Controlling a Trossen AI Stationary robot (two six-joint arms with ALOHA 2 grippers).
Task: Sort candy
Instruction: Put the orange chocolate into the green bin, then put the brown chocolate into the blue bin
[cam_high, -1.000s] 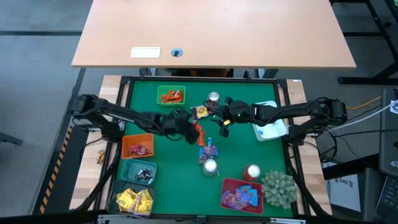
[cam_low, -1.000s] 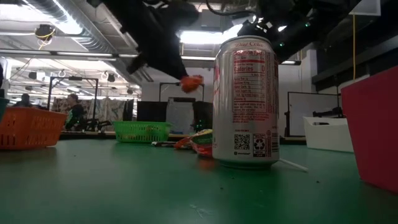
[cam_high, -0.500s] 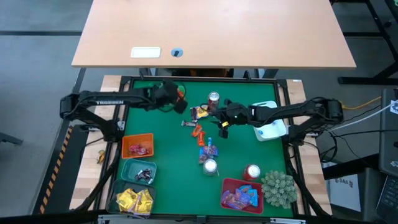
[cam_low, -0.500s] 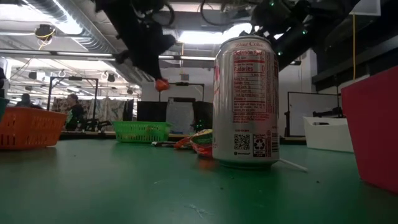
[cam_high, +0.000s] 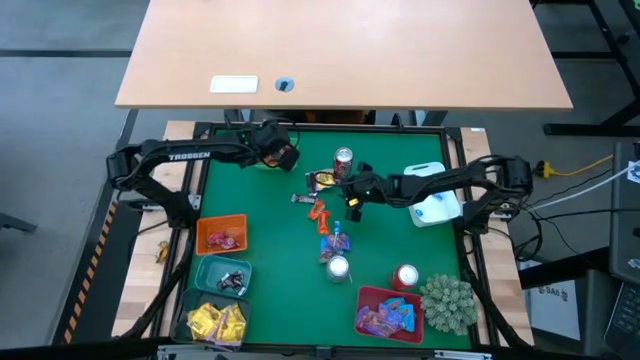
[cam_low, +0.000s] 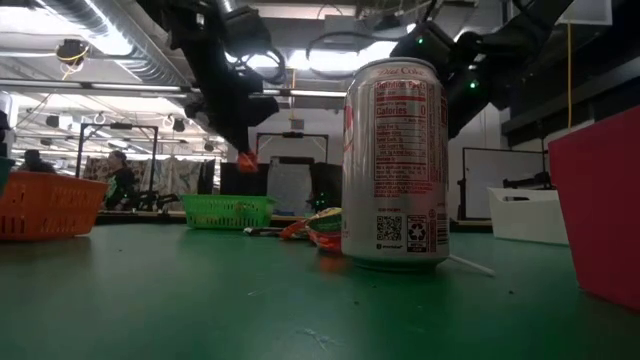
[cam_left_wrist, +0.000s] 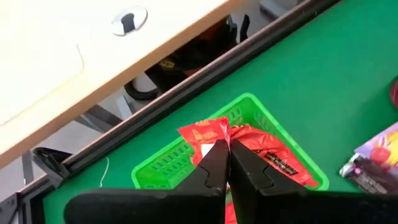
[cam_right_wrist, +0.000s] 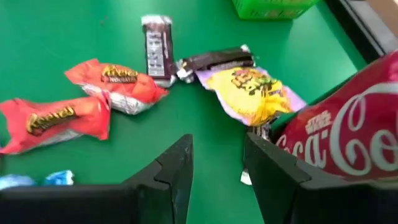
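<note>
An orange-red wrapped candy (cam_left_wrist: 210, 134) is pinched between the closed fingers of the left end effector (cam_high: 283, 156), held above the green basket (cam_high: 262, 160) at the far edge of the green worktop (cam_high: 400, 245), left of centre; more orange-red packets (cam_left_wrist: 273, 160) already lie in that basket. Near the worktop's middle, loose sweets sit scattered: two orange-red Reese's packets (cam_right_wrist: 115, 79), a dark bar (cam_right_wrist: 157, 48), a yellow-and-purple packet (cam_right_wrist: 252, 93) and a blue wrapper (cam_high: 335, 242). The right end effector (cam_high: 352, 198) hovers just over this scatter with its fingers (cam_right_wrist: 168, 171) spread apart and empty, beside a red Coca-Cola can (cam_right_wrist: 339, 140) toward the far edge. Along the left edge stand an orange basket (cam_high: 220, 235) with reddish candy, a dark green bin (cam_high: 222, 275) with dark sweets and, at the near-left corner, a bin of yellow packets (cam_high: 215, 322). A red bin (cam_high: 388, 312) of blue and purple candy sits at the near edge, next to a spiky plant (cam_high: 447, 303) in the near-right corner. Two more cans (cam_high: 338, 267) stand in the near half, and a white container (cam_high: 435, 205) rests at the right edge.
</note>
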